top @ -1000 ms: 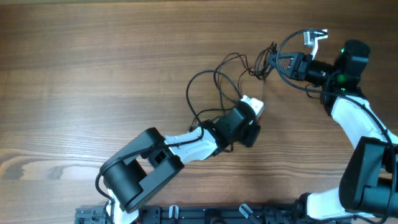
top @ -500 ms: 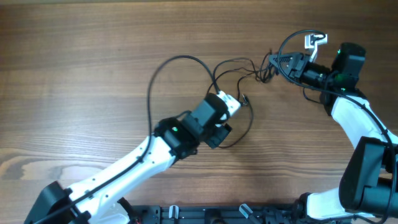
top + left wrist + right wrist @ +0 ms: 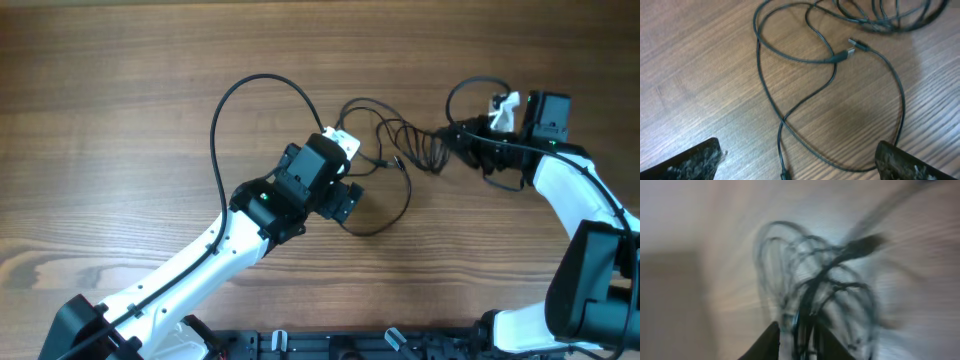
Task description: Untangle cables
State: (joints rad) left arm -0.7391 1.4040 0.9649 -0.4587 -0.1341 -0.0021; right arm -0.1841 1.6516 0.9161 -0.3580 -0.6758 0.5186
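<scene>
Overhead view, 1 lot: cables (image 3: pixel 425 148), thin black cords on a wood table (image 3: pixel 120 80).

Location: all lie to the right of the left gripper (image 3: pixel 345 175), between it and the right gripper (image 3: pixel 455 135).

Parts:
- Loop (image 3: pixel 784 120): 1 slack cord lying flat just ahead of the left gripper, crossing itself once. Its near end runs under the gripper, and contact cannot be told.
- Plugs (image 3: pixel 846 52): 2 small ends lying almost tip to tip, farther ahead of the left gripper than the crossing.
- Bunch (image 3: pixel 880 25): several tight coils, the part farthest from the left gripper, at the right gripper's tip.

Tools:
- Left gripper: jaws fully apart, holding nothing, over the loop's near end.
- Right gripper: jaws nearly together on strands of the bunch. The right wrist view is blurred, so how many strands cannot be told.

Handling, as judged:
- Very light and limp, with little spring.
- Likely to slide on the wood, so a pull at 1 end would drag the whole lot unless the other end is pinned.
- Cord is thin and easy to miss in a pinch.
- Plugs are the stiffest, thickest parts and look the surest hold.
- A sharp tug could tighten the bunch or strain a plug joint.

Not in lot: arm wire (image 3: pixel 225 110), thicker, arcing on the left gripper's far side from the cables.
</scene>
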